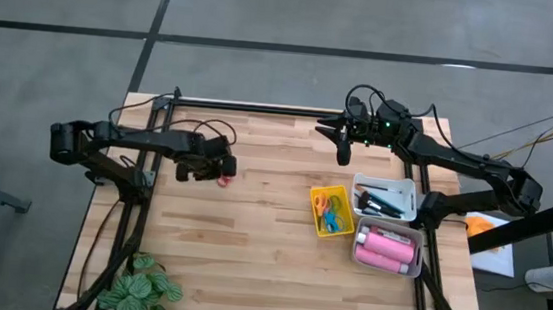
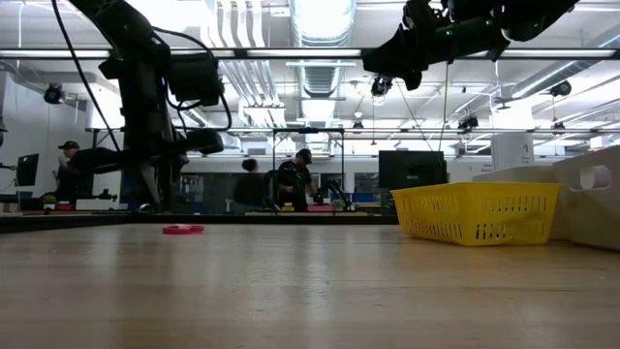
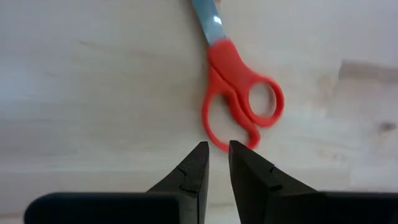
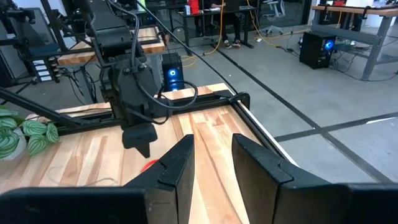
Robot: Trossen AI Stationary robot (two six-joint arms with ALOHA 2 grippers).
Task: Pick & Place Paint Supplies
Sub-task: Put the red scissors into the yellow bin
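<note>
Left hand (image 1: 223, 173) sits mid-left of the high view, just above the bench (image 1: 248, 253), fingers (image 3: 196, 168) nearly together w/ a slim gap, holding nothing. Red scissors (image 3: 239, 99) lie flat on the wood right at the fingertips (blade pointing away). Right hand (image 1: 342, 153) hovers upper centre, narrowly parted, empty. Yellow tray (image 1: 332, 211) holds more scissors; pink bottles (image 1: 387, 249) in the white tray at lower right.

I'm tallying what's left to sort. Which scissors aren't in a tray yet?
The red scissors, flat on bare wood beneath the left tool; the other pairs sit inside the yellow tray.
</note>
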